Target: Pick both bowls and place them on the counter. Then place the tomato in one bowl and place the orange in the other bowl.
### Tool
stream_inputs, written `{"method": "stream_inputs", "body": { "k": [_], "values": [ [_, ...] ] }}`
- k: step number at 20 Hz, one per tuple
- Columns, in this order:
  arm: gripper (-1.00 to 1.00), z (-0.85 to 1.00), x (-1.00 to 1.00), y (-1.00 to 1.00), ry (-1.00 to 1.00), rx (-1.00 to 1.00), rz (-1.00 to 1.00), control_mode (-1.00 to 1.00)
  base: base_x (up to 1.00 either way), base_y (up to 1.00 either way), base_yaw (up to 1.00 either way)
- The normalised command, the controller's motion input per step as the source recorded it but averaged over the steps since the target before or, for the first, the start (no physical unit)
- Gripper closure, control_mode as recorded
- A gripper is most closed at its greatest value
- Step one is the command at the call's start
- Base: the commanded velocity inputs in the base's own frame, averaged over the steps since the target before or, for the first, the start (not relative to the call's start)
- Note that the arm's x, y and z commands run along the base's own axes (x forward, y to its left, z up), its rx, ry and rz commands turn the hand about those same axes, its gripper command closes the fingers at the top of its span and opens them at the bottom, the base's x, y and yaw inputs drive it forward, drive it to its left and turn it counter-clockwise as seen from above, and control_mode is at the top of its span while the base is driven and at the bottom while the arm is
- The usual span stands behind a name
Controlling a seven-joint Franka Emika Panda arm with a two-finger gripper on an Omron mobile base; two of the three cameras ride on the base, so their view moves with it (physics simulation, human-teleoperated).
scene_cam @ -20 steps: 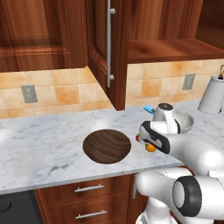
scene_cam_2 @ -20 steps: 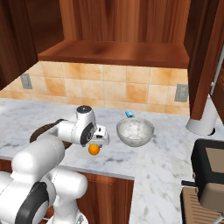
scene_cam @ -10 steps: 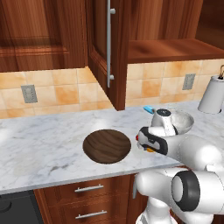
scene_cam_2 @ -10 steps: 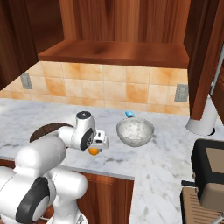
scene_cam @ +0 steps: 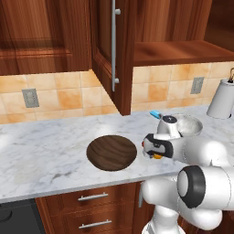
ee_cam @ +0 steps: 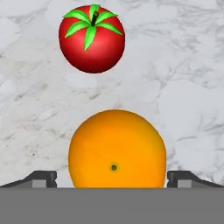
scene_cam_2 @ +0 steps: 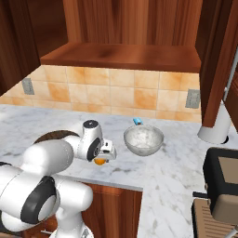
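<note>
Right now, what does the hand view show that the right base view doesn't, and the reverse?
Hand view's own: the tomato, lying on the counter just beyond the orange and apart from it, and the gaps between the orange and the finger tips of the open gripper on either side. Right base view's own: the marbled bowl, empty, on the counter near the gripper, and a sliver of the brown bowl behind the arm. Shared: the orange under the gripper, and the marble counter.

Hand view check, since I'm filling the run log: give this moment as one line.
phase: reaching for orange | claw: open, straddling orange | tomato: on counter beyond | both bowls: on counter, empty
</note>
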Motion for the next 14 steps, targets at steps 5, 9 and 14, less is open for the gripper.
{"method": "stream_inputs", "body": {
  "k": [5,9,14],
  "values": [
    [1.0,-0.2,0.0,0.01,0.0,0.0,0.0,-1.0,0.0,0.0,0.0],
    [1.0,-0.1,0.0,0.01,0.0,0.0,0.0,-1.0,0.0,0.0,0.0],
    [1.0,0.14,-0.24,0.0,-0.05,0.01,0.0,-1.0,0.0,0.0,0.0]
  ]
}}
